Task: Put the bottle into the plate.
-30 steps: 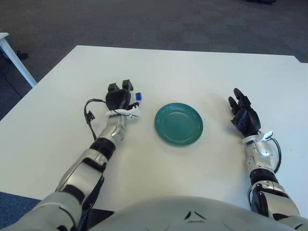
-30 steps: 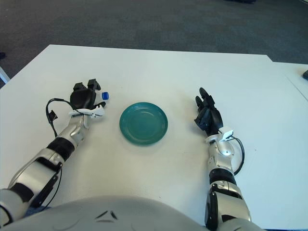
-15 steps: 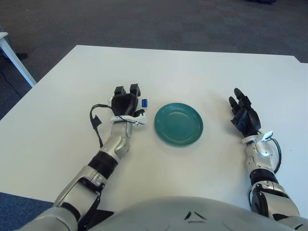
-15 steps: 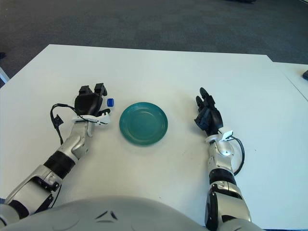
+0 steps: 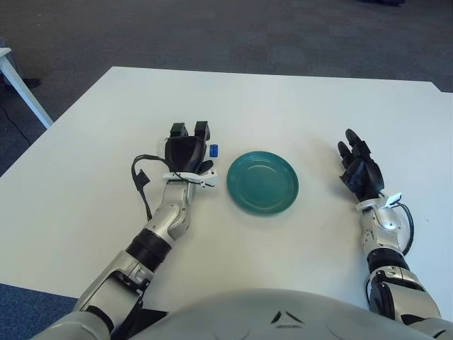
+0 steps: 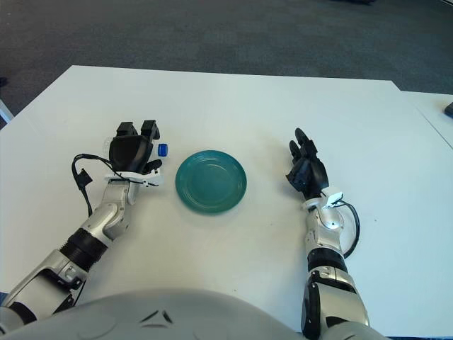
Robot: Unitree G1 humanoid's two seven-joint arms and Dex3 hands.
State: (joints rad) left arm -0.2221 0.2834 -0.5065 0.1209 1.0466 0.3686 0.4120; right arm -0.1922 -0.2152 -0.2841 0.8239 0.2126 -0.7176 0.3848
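A teal plate (image 5: pixel 262 182) lies at the middle of the white table (image 5: pixel 283 99). Just left of it my left hand (image 5: pixel 186 147) is curled around a small bottle, of which the blue cap (image 5: pixel 213 150) and the clear base end show, the cap pointing toward the plate. The bottle's body is partly hidden by the black fingers (image 6: pixel 149 129). In the right eye view the same hand (image 6: pixel 133 149) and cap (image 6: pixel 163 149) sit a short gap from the plate (image 6: pixel 211 181). My right hand (image 5: pixel 360 170) shows to the right of the plate, fingers relaxed and holding nothing.
A black cable (image 5: pixel 138 183) loops off my left wrist. The leg of another white table (image 5: pixel 20 83) stands at the far left over the dark carpet. A second table edge (image 6: pixel 435 113) shows at the right.
My left hand has carried the bottle rightward toward the plate, mostly in the first half second, then only slightly. The right hand has not moved.
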